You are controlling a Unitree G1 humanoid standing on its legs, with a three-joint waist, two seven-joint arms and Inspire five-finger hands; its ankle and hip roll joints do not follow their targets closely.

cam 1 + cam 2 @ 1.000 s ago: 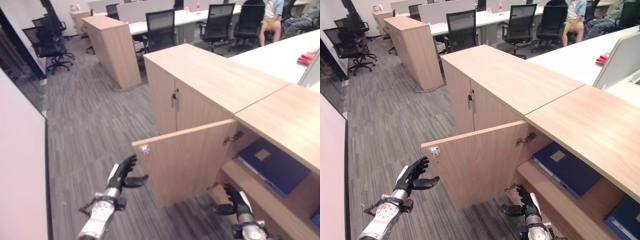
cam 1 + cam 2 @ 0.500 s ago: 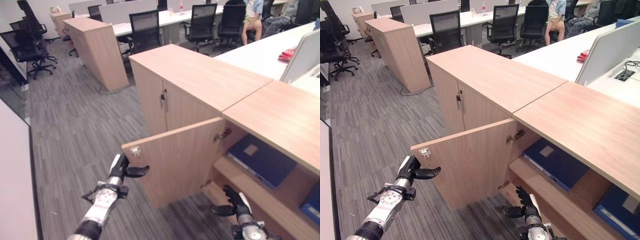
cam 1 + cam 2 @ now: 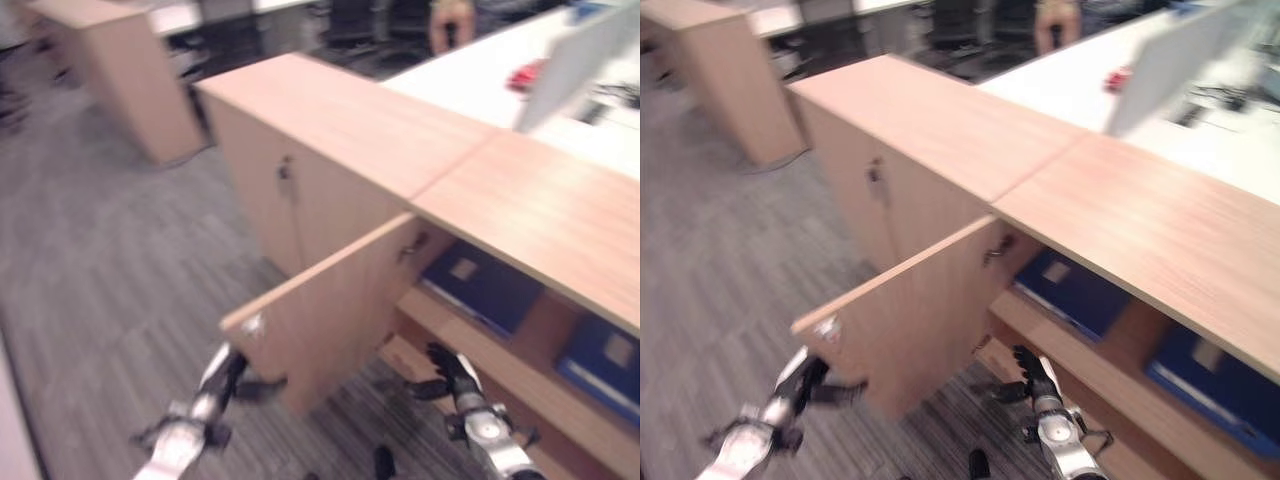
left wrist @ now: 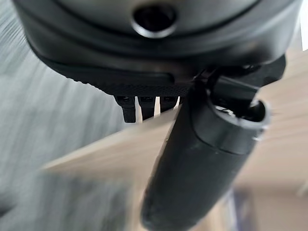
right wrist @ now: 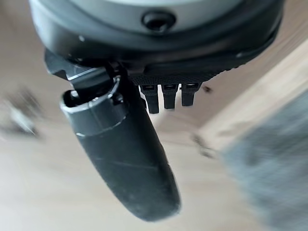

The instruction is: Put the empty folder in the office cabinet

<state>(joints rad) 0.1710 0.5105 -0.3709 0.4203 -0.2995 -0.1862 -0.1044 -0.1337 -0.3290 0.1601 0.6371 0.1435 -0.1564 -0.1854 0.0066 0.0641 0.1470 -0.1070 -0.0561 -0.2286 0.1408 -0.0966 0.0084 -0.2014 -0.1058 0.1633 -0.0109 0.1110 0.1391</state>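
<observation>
I have the office cabinet [image 3: 520, 210] in front of me with its door [image 3: 330, 310] swung wide open toward me. The blue folder [image 3: 480, 285] already lies flat on the upper shelf [image 3: 500, 350], at the shelf's left end just inside the hinge side, and neither hand is touching it. A second blue folder [image 3: 1215, 385] sits further along the same shelf toward its right end, well apart from the first.

My left hand [image 3: 228, 372] hangs low at the door's outer face, near its free edge, fingers straight and the thumb stuck out toward the wood; I think it is just short of contact, though the head views are smeared here. In the left wrist view the fingers [image 4: 144, 103] run out straight toward the door's top edge. My right hand [image 3: 448, 368] sits below the shelf's front edge, in front of the opening, fingers spread and empty.

The folder looks like a stiff board binder, light since it is empty, with a smooth cover that would slide easily on the shelf. If I had to move it, I would take it by the spine or pinch a long edge. As it lies, what remains in my judgement is pushing the door closed.
</observation>
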